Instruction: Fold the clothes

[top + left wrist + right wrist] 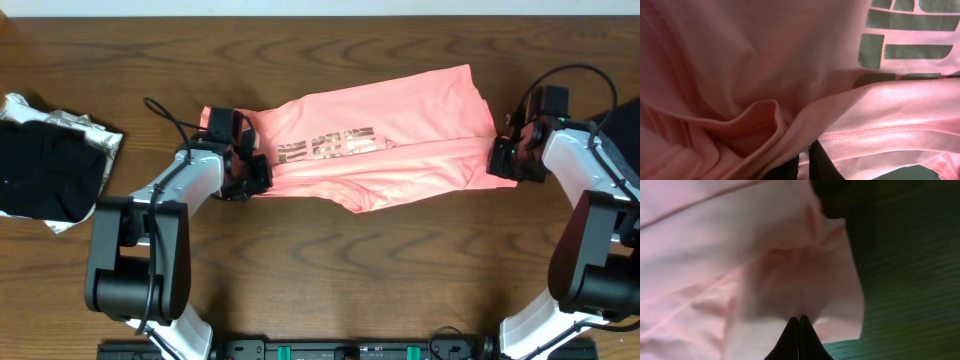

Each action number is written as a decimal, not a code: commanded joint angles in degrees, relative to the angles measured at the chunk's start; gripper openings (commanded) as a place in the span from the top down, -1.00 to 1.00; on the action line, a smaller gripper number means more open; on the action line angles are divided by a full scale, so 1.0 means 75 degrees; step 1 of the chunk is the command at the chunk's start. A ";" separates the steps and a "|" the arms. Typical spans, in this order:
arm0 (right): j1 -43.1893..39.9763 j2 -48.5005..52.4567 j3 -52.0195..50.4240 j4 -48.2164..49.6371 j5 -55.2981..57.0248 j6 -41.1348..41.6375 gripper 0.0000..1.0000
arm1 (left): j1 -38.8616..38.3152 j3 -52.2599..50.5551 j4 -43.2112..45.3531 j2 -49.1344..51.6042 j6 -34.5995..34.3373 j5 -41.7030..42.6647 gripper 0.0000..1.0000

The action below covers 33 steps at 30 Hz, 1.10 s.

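T-shirt [400, 165], salmon-pink, lies spread sideways across the middle of the wooden table [330, 280], pulled out between the two arms, with loose folds along its near edge. At the far left of the table, well apart from it, sits a heap of black clothing [45, 170] with a pale, shiny fabric [90, 130] around it. The left gripper [248, 172] is at the shirt's left end; in the left wrist view its dark fingers [827, 167] stand almost together at the bottom edge with pink cloth bunched and creased around them, so they pinch the fabric narrowly. Just right of that gripper, metallic block lettering [325, 145] runs across the shirt, tilted slightly up toward the right. At the shirt's right end the right gripper [500, 158] has its jaws pressed fully together on a corner of the cloth, which in the right wrist view fans out from the fingertips [794, 340] over the dark table.
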 commanded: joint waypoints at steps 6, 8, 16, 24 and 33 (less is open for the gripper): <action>0.0038 0.0050 -0.0988 0.1052 0.0251 0.0242 0.97 | 0.0283 -0.0484 -0.0391 0.0504 0.0041 -0.0729 0.68; 0.0038 0.0050 -0.1285 0.1384 0.0251 0.0242 0.97 | 0.0283 -0.0484 -0.0393 0.0504 0.0041 -0.0729 0.66; -0.0169 0.0050 -0.2011 0.1445 0.1411 0.1244 0.97 | 0.0283 -0.0484 -0.0510 0.0504 0.0358 -0.1107 0.66; -0.0440 0.0050 -0.2046 0.0306 0.1099 0.1513 0.97 | 0.0286 -0.0484 -0.0653 0.0504 0.0361 -0.2314 0.15; -0.0437 0.0050 -0.2055 -0.0274 0.0985 0.1728 0.97 | 0.0283 -0.0481 -0.0458 0.0501 0.0361 -0.2328 0.00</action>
